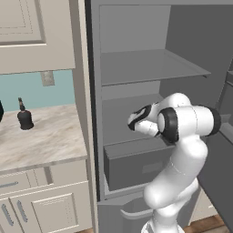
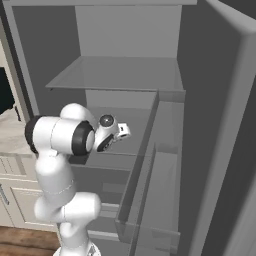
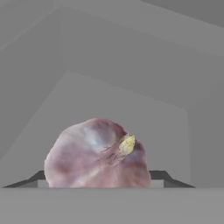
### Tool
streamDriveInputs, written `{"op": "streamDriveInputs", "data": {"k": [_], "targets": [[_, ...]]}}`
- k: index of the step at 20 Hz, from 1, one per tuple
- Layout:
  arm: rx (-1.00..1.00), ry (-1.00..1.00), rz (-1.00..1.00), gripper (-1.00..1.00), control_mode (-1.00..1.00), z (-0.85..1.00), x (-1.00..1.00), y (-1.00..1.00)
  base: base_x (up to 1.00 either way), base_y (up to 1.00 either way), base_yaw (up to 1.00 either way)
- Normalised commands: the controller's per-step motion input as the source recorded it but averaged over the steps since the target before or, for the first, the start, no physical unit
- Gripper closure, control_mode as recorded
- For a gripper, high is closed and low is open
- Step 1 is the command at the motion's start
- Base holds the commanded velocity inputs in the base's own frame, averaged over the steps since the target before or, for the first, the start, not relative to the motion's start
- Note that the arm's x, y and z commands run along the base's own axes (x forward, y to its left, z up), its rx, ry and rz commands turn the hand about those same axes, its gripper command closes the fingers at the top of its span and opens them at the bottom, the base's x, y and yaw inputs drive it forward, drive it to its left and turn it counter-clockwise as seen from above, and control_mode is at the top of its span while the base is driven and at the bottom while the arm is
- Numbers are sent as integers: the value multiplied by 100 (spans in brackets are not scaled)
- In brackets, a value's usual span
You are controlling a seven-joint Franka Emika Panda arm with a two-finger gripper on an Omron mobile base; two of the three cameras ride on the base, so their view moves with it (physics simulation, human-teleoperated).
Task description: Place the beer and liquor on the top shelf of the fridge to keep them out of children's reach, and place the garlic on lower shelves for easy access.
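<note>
**Desk:** Garlic up front in the hand view, what's it doing?

**Photog:** Sitting pinkish-white btwn the two dark fingertips, stem nub pointing to approx 2 o'clock. Gripper is clamping the bulb, jaws standing partway apart around it. Grey fridge walls are filling the background behind it.

**Desk:** And the arm?

**Photog:** White arm is reaching into the fridge, its wrist hanging over a lower shelf, just above the grey drawer box. Top shelf of the fridge is lying at 12 o'clock from the wrist, bare grey plate. From the right base view the hand is pointing inward toward approx 3 o'clock, w/ the door bins standing beside it.

**Desk:** Liquor?

**Photog:** Squat black bottle, the liquor, is standing upright on the marble counter at 9 o'clock from the arm, well apart from the fridge. Pale cabinet is hanging above it.
</note>
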Motion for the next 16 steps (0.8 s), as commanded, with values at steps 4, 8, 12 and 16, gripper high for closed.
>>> {"op": "streamDriveInputs", "data": {"k": [4, 8, 12, 16], "targets": [[0, 0, 0, -100, -100, -1, 37, 0, 0, 0, 0], [0, 0, -3, -100, -100, 7, 1, 0, 0, 0, 0], [0, 1, -2, -100, -100, 32, -1, 0, 0, 0, 0], [-1, 5, -1, -100, -100, 63, -14, 0, 0, 0, 0]]}}
